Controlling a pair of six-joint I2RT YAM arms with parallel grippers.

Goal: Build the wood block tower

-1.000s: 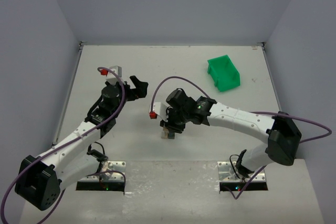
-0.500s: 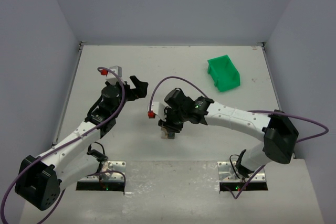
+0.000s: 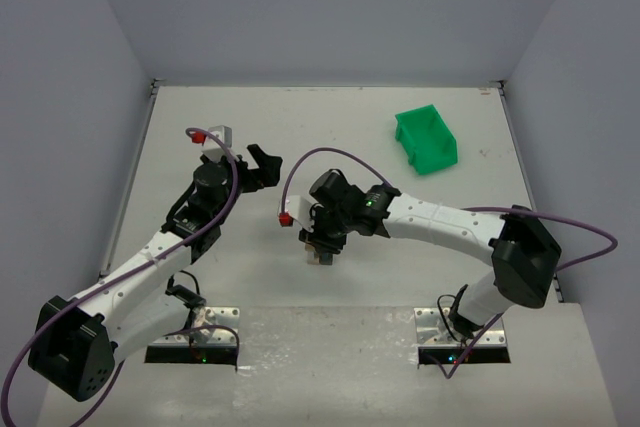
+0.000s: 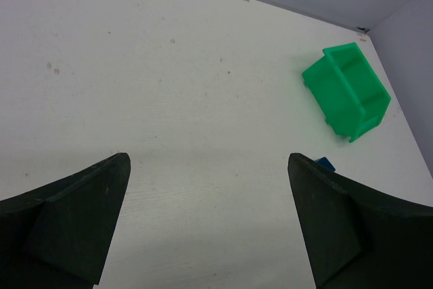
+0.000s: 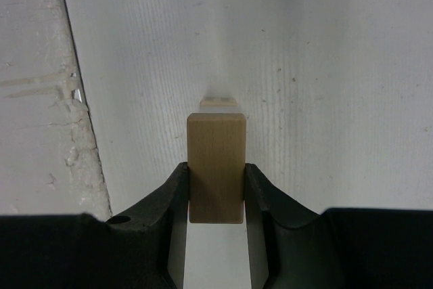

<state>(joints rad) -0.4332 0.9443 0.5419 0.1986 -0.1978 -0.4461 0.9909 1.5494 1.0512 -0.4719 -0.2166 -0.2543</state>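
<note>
right wrist view: tan block (image 5: 216,160), held lengthwise in the right gripper (image 5: 216,167); jaws clenched on its two long side faces, far end standing clear of the fingertips; judged to be gripped this way so the free end can be set down without the fingers fouling what lies beneath.

pale sliver (image 5: 218,101): just beyond the block's far end, apart from it; too thin to say whether it is a plank edge or the top of the stack; height of the block above it cannot be told.

top external view: wood block tower (image 3: 320,256), near the middle of the table (image 3: 250,117) toward its near edge, directly under the right gripper; only a small tan and dark corner shows; number of pieces and their order hidden by the wrist.

left gripper (image 4: 206,160): released, jaws wide, nothing between them; hangs over bare table, well apart from the tower; judged parked out of the way of the placing arm.

blue piece (image 4: 326,163): a small corner showing at the edge of one left finger, near the green bin (image 4: 348,93); the rest cut off by that finger; shape not readable.

green bin: far right of the table; contents cannot be made out.
</note>
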